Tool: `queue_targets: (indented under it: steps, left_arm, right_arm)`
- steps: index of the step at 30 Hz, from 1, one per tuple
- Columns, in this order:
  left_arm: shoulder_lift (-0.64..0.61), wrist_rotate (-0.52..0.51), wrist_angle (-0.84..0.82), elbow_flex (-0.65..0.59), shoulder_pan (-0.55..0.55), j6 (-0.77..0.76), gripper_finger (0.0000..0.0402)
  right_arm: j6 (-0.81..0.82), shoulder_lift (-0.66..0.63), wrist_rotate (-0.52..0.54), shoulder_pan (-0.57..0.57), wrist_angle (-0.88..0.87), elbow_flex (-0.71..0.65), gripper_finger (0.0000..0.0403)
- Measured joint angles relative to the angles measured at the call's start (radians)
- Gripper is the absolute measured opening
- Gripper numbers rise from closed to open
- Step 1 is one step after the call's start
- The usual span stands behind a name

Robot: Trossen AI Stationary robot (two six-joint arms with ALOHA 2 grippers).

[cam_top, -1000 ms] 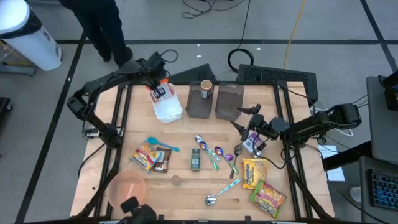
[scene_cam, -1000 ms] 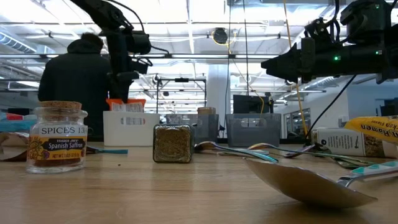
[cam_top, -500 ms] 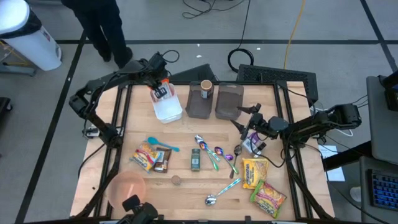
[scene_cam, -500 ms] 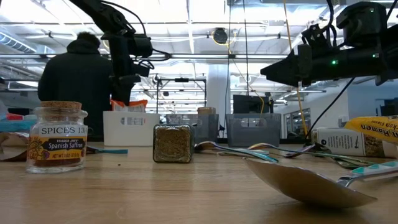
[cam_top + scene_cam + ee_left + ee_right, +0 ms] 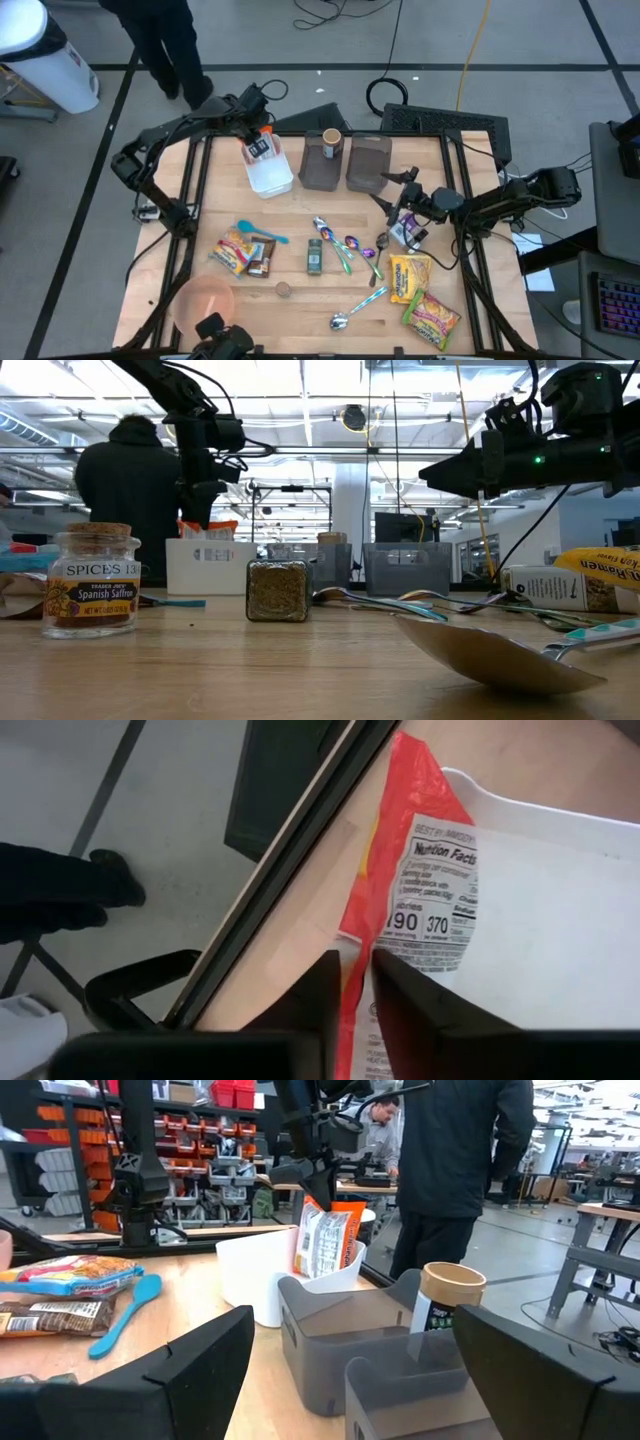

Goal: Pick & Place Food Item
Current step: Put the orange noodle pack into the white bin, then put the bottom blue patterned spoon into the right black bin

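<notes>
One orange snack packet [image 5: 259, 146] [image 5: 430, 910] only at the left claw [image 5: 256, 135] [image 5: 358, 960], with a white nutrition panel on its face. Stands upright in the white bin [image 5: 272, 178] [image 5: 250, 1270], directly under this claw, with its top edge just at the claw tip. Leans at the bin's far end, the end nearest the claw; reaches above the bin wall, as seen from the right wrist [image 5: 326, 1238]. Not possible to tell whether this claw clamps the packet edge or only sits around it.

Beside the left claw, toward the right arm: two grey bins [image 5: 322, 165] [image 5: 368, 165], side by side, the first just beside the white bin. In the first grey bin, a cup with a brown lid [image 5: 332, 140] [image 5: 450, 1295], upright.

Past the grey bins, well apart from the left claw: the right claw [image 5: 390, 190] [image 5: 352, 1320], spread wide and holding nothing. Hangs above the table, with a small white carton [image 5: 405, 232] near it on the wood.

Behind the left claw, beyond the table edge: a person in dark clothes [image 5: 130, 490], standing on the floor.
</notes>
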Motion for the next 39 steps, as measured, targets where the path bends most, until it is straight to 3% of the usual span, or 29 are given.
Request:
queue_targets:
  steps: [10,16,23,32,39]
  left_arm:
    - [-0.003,-0.001,0.0,0.0,0.0,0.007,0.0178]
    - [-0.021,-0.015,-0.006,0.032,0.0,0.011,0.0211]
    - [-0.029,-0.083,-0.031,0.104,0.0,0.018,0.0211]
    - [-0.031,-0.075,-0.17,0.286,-0.017,-0.076,0.0194]
    - [-0.15,0.143,-0.203,0.312,-0.042,-0.213,0.0178]
  right_arm:
    - [-0.001,0.0,0.0,0.0,0.0,0.0,0.0334]
    - [-0.001,0.0,0.0,0.0,0.0,0.0,0.0334]
    - [-0.001,0.0,0.0,0.0,0.0,0.0,0.0334]
    - [-0.004,0.0,0.0,0.0,0.0,0.0,0.0334]
    - [-0.021,0.0,0.0,0.0,0.0,0.0,0.0334]
